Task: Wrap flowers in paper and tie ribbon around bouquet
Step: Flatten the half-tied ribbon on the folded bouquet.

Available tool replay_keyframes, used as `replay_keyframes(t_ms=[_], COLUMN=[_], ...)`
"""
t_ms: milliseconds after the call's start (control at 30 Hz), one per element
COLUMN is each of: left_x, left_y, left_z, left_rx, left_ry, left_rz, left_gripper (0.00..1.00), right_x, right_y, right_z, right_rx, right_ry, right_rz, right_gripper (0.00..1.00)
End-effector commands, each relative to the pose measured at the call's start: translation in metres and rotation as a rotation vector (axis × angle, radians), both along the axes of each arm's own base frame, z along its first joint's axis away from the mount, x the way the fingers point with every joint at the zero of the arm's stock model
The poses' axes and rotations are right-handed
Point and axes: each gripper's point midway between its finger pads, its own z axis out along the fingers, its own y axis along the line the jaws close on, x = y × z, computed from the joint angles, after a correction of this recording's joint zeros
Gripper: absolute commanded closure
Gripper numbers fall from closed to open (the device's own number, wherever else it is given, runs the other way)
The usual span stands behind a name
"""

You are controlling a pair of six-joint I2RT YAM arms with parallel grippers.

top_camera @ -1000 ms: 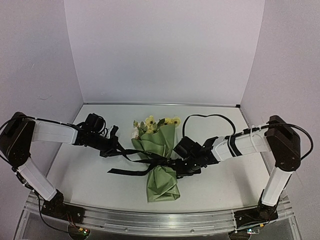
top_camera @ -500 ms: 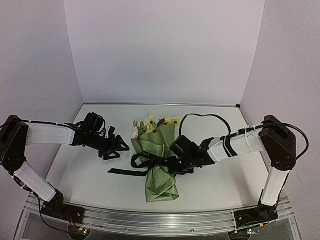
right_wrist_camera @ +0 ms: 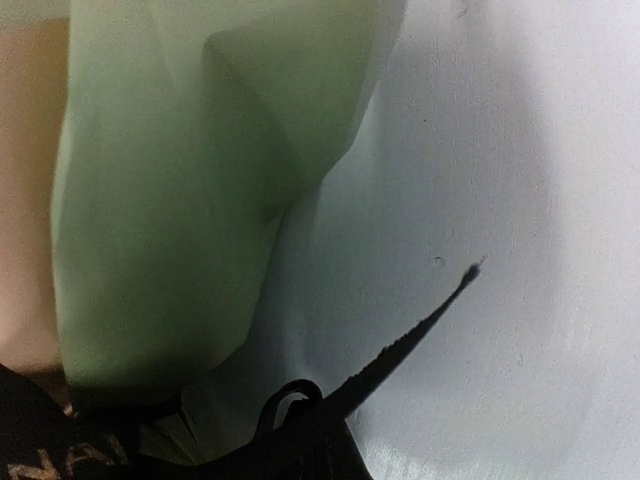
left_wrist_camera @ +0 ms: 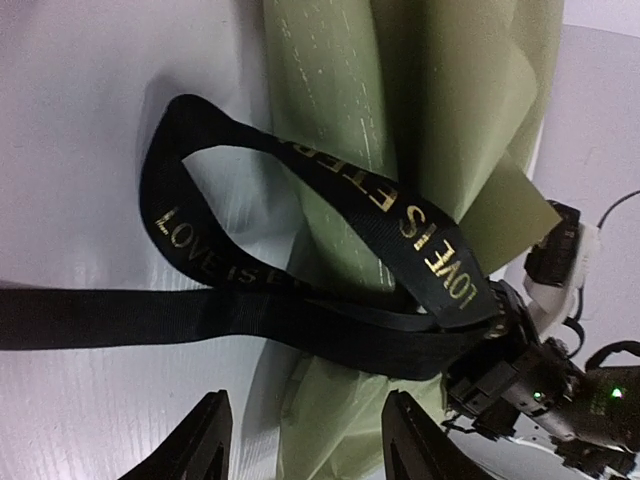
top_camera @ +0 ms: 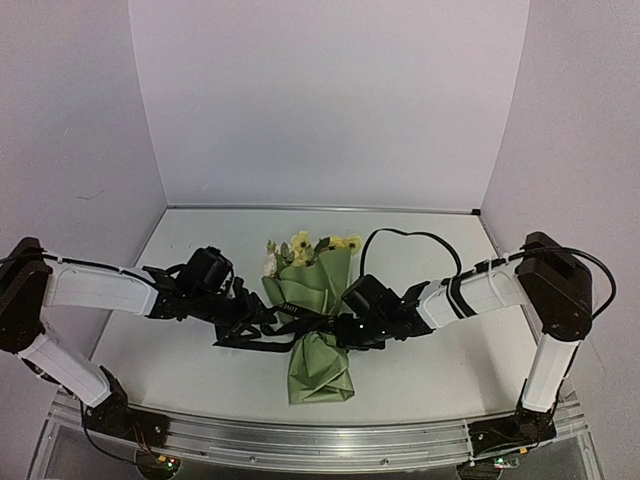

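The bouquet [top_camera: 322, 300] lies mid-table, an olive-green paper [left_wrist_camera: 330, 90] cone with its narrow end toward the arms. The yellow-cream flowers [top_camera: 305, 246] show at its far end. The black ribbon [top_camera: 300, 322] with gold lettering crosses the cone; in the left wrist view the ribbon [left_wrist_camera: 200, 235] forms a slack loop, and a tail runs left on the table. My left gripper [top_camera: 262, 318] is just left of the cone, and its fingers [left_wrist_camera: 205, 445] stand open with nothing between them. My right gripper [top_camera: 345, 326] is at the cone's right side, shut on the ribbon [right_wrist_camera: 400, 345], whose end sticks out past it.
A black cable [top_camera: 400, 234] loops on the table behind the right arm. Lilac walls close in the white table [top_camera: 180, 350] at the back and both sides. A metal rail [top_camera: 320, 440] runs along the near edge.
The left gripper let go of the ribbon, opened, and moved right to the bouquet. The taut ribbon went slack into a loop. The right gripper shifted slightly left, still shut.
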Motion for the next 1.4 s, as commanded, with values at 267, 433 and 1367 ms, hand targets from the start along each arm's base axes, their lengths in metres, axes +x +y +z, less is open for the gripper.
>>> replay_keyframes(t_ms=[267,433,1367], left_x=[0.032,0.015,0.032], left_y=[-0.021,-0.037,-0.049], left_z=[-0.007,0.007,-0.015], left_rx=[0.368,0.274,0.392], left_ry=[-0.554,-0.73,-0.95], left_rz=[-0.398,-0.615,-0.86], left_gripper=[0.53,0.53,0.57], right_x=[-0.002,-0.002,-0.001], right_y=[0.001,0.005,0.005], right_z=[-0.005,-0.006,-0.007], right_rx=[0.001,0.011,0.017], right_ry=[-0.015,-0.007,-0.006], right_rz=[0.022,0.025,0.021], right_gripper=[1.0,1.0,1.0])
